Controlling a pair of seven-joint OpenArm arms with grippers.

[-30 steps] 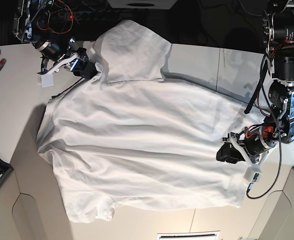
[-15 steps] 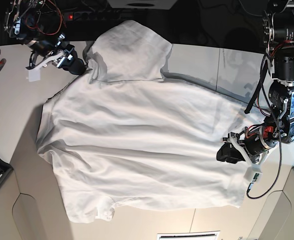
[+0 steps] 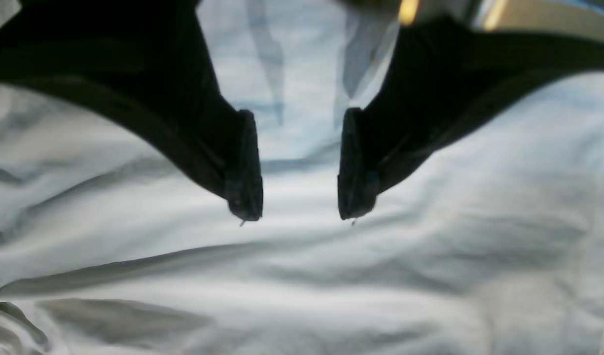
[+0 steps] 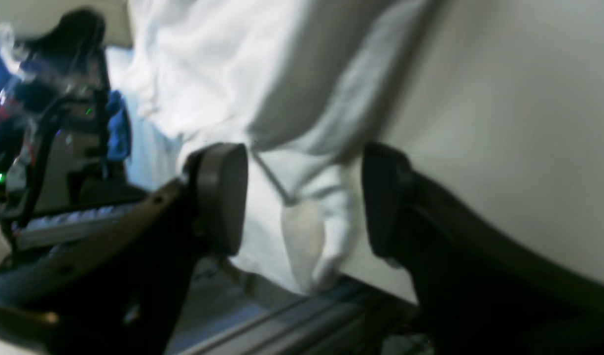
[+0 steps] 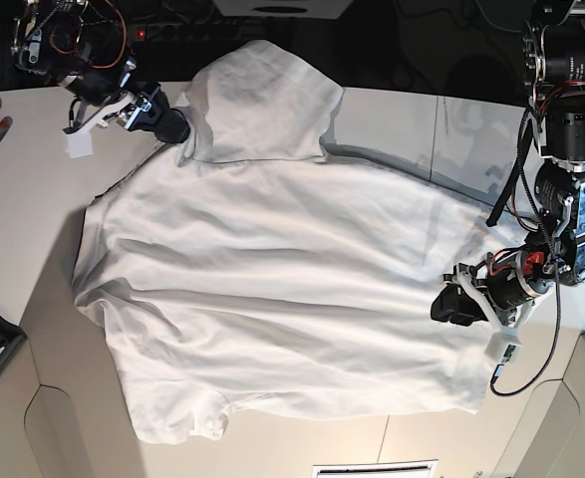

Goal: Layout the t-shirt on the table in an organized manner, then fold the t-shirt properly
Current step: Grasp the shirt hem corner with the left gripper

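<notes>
Black arms, white claw brackets, red wiring; left claw (image 5: 458, 307), right claw (image 5: 162, 122).

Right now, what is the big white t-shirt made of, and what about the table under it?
The t-shirt looks like soft woven or knit cloth, probably cotton: matte white, full of wrinkles and loose folds, and it drapes limply over the far table edge. The table looks like a hard, smooth board with a matte white finish, maybe laminate or painted wood: flat, no creases, with a thin dark seam line across it.
</notes>
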